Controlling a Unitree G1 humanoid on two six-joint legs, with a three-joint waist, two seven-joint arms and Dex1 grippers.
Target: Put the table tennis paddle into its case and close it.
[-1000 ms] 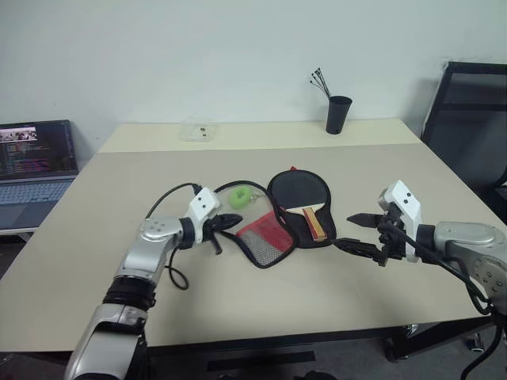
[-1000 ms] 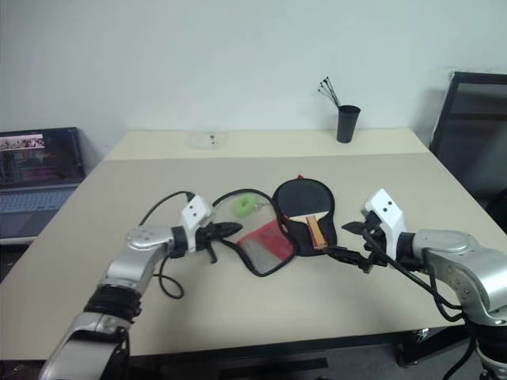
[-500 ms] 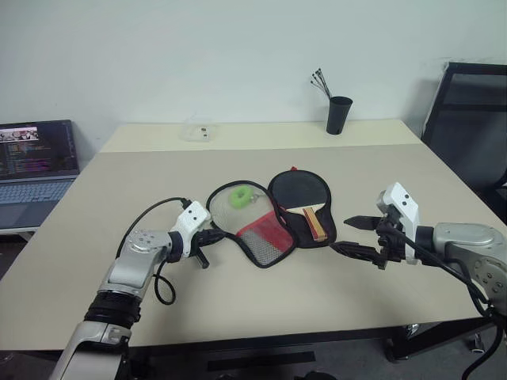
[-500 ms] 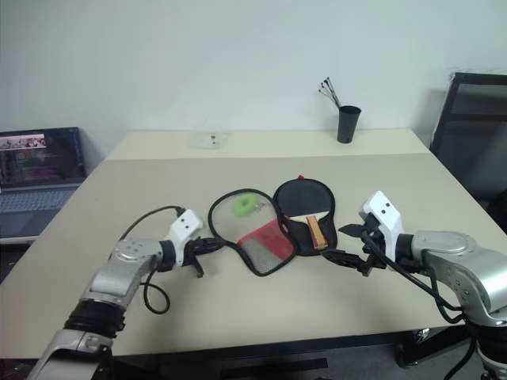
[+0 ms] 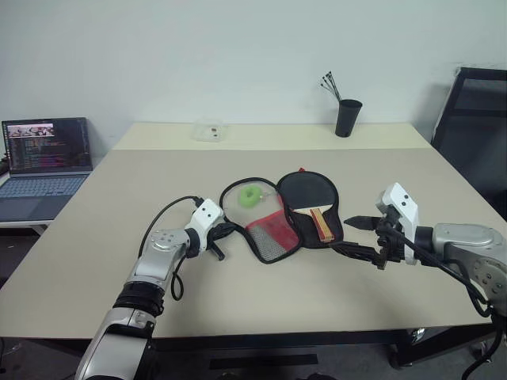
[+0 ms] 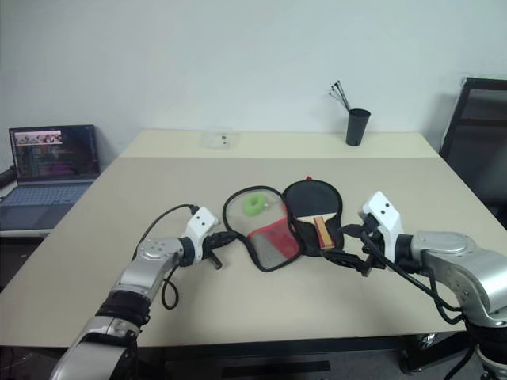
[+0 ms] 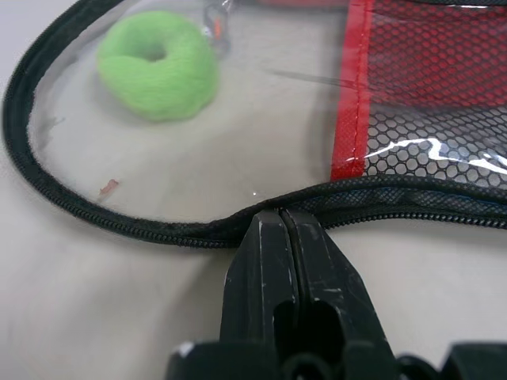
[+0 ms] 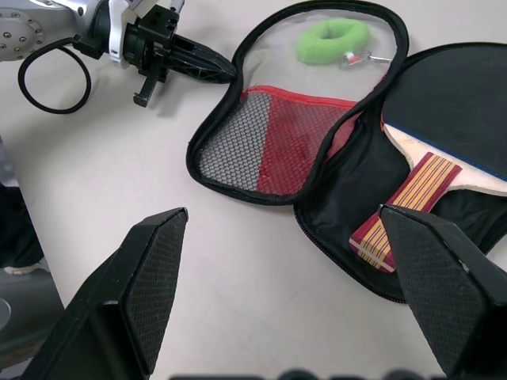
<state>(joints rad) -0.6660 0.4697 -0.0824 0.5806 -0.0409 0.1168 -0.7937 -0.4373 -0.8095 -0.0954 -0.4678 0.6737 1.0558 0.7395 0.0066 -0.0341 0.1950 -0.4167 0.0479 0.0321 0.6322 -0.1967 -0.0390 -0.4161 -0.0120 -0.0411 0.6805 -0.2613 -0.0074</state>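
No brand or lettering can be read on the case (image 5: 273, 218) or the paddle (image 5: 310, 198); the laptop (image 5: 43, 162) screen at the table's (image 5: 238, 293) far left corner carries lines of text too small to make out.

The case lies open flat on the table, two lobes side by side. The paddle rests in the lobe nearer the right gripper (image 5: 358, 236), black face up, its tan striped handle (image 8: 404, 206) pointing toward that gripper. The other lobe, nearer the left gripper (image 5: 224, 232), has a clear window with a lime-green ring (image 7: 158, 75) under it and a red and black mesh panel (image 8: 273, 142).

The left gripper is closed, its two black fingers (image 7: 285, 261) pressed together with their tips against the zip edge (image 7: 119, 226) of the window lobe; whether they pinch the fabric or only touch it I cannot tell. That arm reaches low across the table, forearm angled in toward the case, a black cable (image 5: 170, 210) looping above it.

The right gripper hangs just beside the paddle lobe, above the table, jaws spread wide and holding nothing, pointing toward the case.

Well beyond both grippers, at the table's far edge, stand a black cup (image 5: 347, 117) with thin sticks in it and a small clear box (image 5: 209, 130). A dark chair (image 5: 475, 119) sits past the right arm. Nothing lies between either gripper and the case.
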